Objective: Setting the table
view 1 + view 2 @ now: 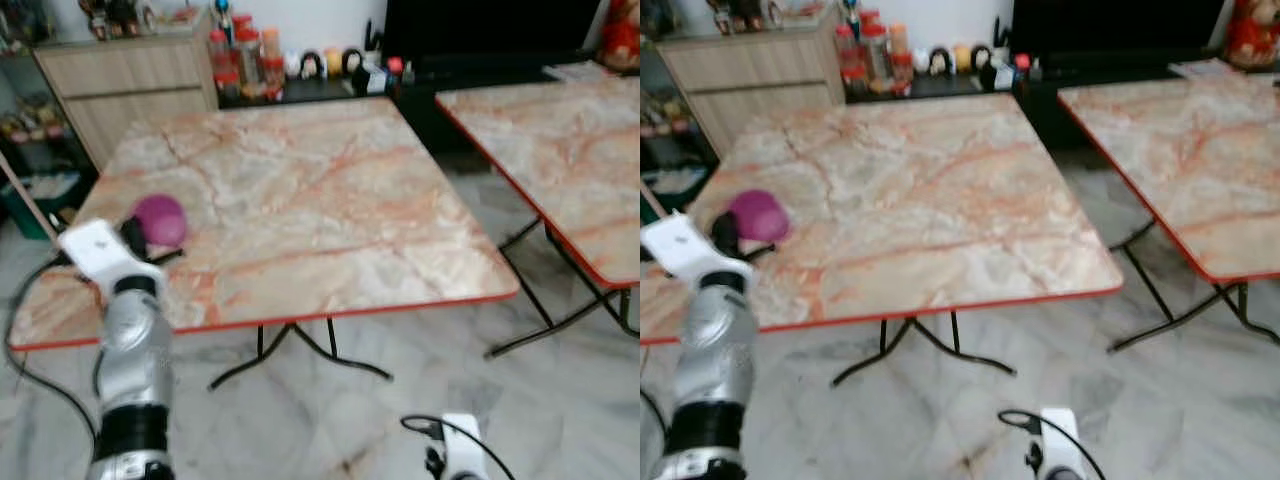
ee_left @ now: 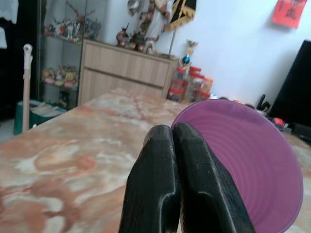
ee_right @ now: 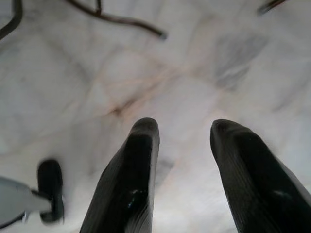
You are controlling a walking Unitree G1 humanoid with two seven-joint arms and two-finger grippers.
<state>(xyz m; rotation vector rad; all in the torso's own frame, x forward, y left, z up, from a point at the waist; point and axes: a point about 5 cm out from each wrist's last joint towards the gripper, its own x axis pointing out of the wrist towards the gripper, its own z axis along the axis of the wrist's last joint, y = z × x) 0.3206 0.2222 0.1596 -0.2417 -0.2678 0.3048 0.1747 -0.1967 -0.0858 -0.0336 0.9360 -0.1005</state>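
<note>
Left gripper (image 2: pixel 174 141) pinched closed on purple bowl (image 2: pixel 252 170)'s rim.

Marble-patterned table (image 1: pixel 320 210), purple bowl (image 1: pixel 160 220) over its left edge

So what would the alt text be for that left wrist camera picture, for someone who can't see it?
The left end effector, its two black fingers pressed together, holds a purple plastic bowl by its rim, tilted on edge above a marble-patterned table. Behind stand a wooden cabinet, jars and a white wall.
</note>
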